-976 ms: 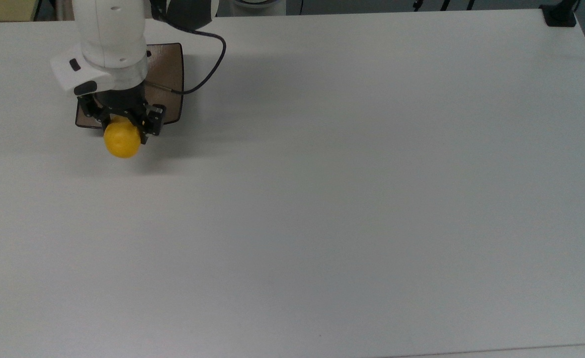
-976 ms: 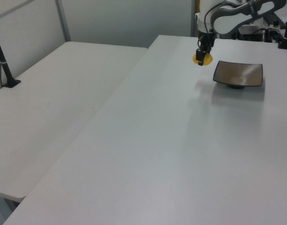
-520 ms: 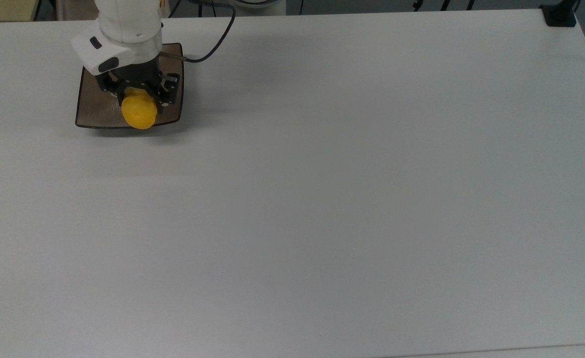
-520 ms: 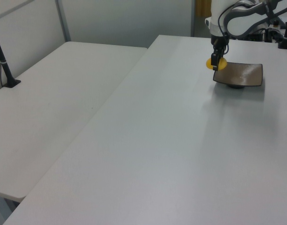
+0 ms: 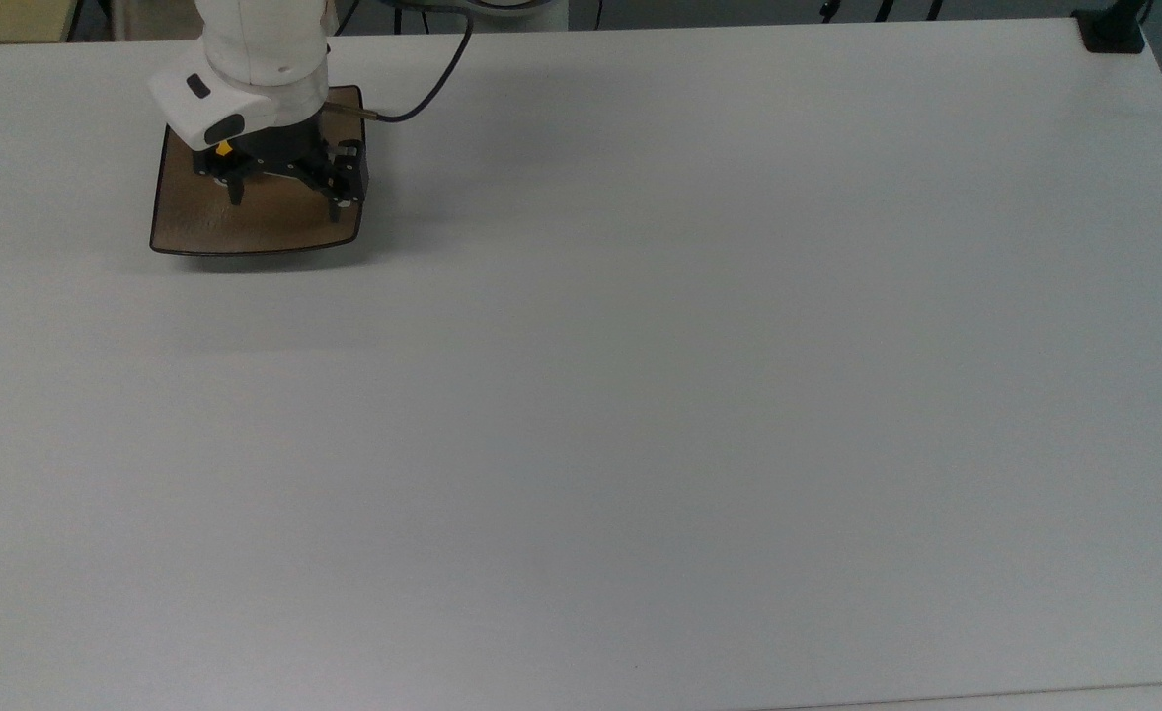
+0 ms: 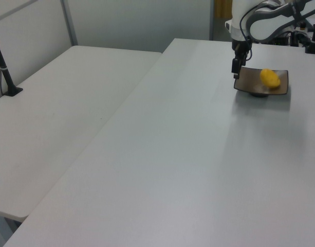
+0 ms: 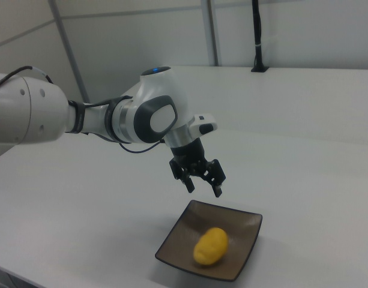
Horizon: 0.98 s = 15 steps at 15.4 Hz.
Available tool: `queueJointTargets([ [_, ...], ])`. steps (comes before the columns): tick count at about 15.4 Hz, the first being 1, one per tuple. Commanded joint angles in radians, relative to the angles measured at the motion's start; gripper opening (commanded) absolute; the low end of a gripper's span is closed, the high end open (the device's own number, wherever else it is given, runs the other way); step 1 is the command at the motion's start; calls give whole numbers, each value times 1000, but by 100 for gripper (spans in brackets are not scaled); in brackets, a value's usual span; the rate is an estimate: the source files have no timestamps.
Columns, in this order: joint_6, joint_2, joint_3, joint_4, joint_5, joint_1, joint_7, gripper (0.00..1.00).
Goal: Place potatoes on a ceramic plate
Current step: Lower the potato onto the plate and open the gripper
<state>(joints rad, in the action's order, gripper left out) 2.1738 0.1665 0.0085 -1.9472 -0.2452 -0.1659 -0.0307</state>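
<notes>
lying flat on ceramic plate (image 7: 247, 240): potato (image 7: 210, 246) | long axis along plate's diagonal | tool (image 7: 202, 179) spread, empty, above

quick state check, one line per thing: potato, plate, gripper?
potato: lying on its side inside the plate, free of the gripper
ceramic plate: upright on the table, holding the potato
gripper: open, empty, above the plate

The tabletop (image 5: 640, 395) lay bare across nearly its whole spread, giving open passage. The only obstacles sat at the top view's upper left: the ceramic plate (image 5: 245, 222) with the potato (image 7: 211, 245) on it, and above them the tool (image 7: 202, 185), fingers spread, apparently clear of both.
</notes>
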Motion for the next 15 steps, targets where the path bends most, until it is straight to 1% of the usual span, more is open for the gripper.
queueJointTargets([
  [1,-23,-24,1,-12,12,5,-20,99],
  [4,-71,-36,1,-7,12,6,-8,100],
  [6,-117,-50,1,17,20,8,2,100],
  [7,-132,-62,1,28,44,8,14,100],
  [9,-140,-87,1,45,122,23,20,100],
  [10,-150,-100,1,48,145,31,20,100],
  [13,-210,-133,1,66,194,66,23,100],
  [15,-233,-162,1,66,227,97,57,100],
])
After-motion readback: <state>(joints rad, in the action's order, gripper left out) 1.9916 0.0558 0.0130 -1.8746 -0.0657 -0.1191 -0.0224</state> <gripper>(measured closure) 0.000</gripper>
